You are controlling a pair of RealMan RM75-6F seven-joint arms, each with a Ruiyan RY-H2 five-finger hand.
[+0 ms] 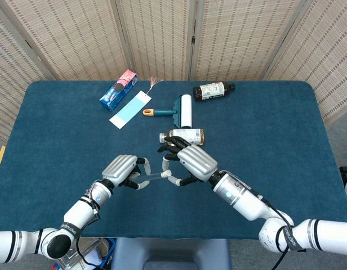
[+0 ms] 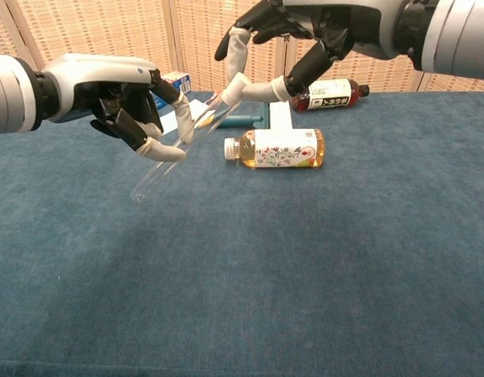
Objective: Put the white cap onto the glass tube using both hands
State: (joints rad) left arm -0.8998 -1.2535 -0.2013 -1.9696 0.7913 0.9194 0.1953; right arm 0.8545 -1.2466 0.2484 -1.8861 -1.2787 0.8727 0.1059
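My left hand (image 2: pixel 120 94) holds the glass tube (image 2: pixel 158 173) above the table. The tube is tilted, its closed end low on the left and its mouth raised toward the right. My right hand (image 2: pixel 305 31) pinches the small white cap (image 2: pixel 231 91) between thumb and a finger, right at the tube's upper end. Cap and mouth touch; I cannot tell how far the cap sits on. From the head view, the left hand (image 1: pixel 120 167) and right hand (image 1: pixel 194 162) face each other near the front edge, with the tube (image 1: pixel 153 176) bridging them.
An amber drink bottle (image 2: pixel 277 148) lies just behind the hands. Farther back lie a lint roller (image 1: pixel 182 109), a dark bottle (image 1: pixel 213 90), a blue and pink box (image 1: pixel 118 90) and a blue card (image 1: pixel 128 109). Folding screens close off the back.
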